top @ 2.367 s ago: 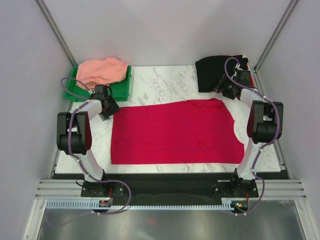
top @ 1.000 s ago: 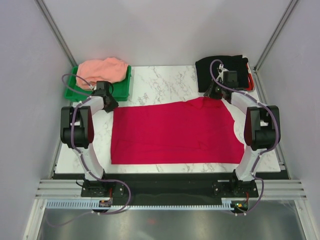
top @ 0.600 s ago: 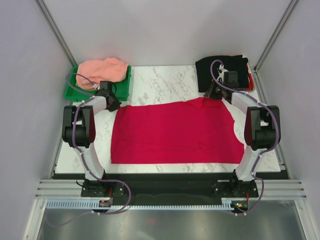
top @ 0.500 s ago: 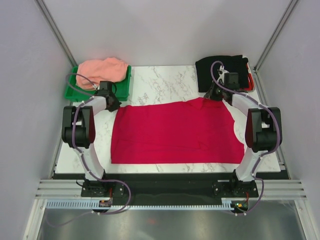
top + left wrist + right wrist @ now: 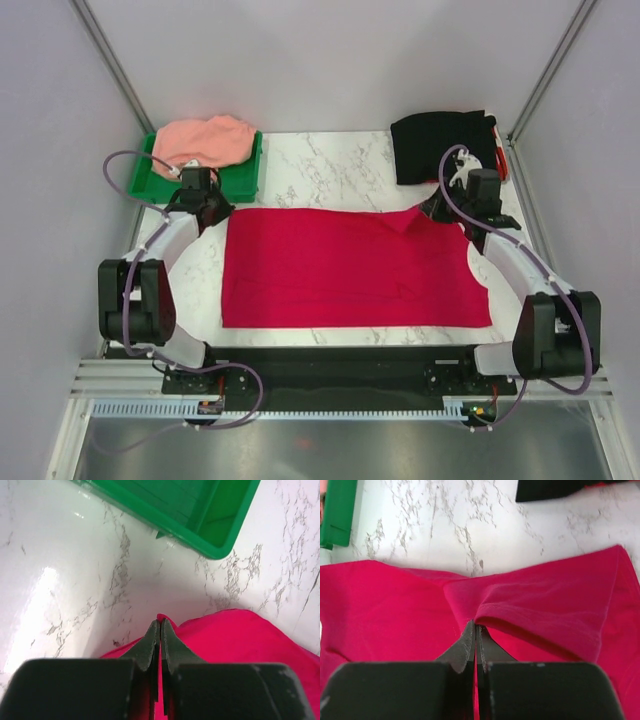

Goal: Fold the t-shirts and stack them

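Fold start: left claw (image 5: 160,626) clamped on crimson t-shirt (image 5: 350,270) far-left corner, right claw (image 5: 475,629) clamped on far-right edge; next lift both evenly, carry toward near hem

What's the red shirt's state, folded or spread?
Spread: the red shirt lies on the table with its far edge lifted; the right gripper pinches its creased far corner.

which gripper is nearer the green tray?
Left. The left gripper, pinching the red t-shirt, is just beside the green tray; the right gripper is across the table by the black t-shirt.
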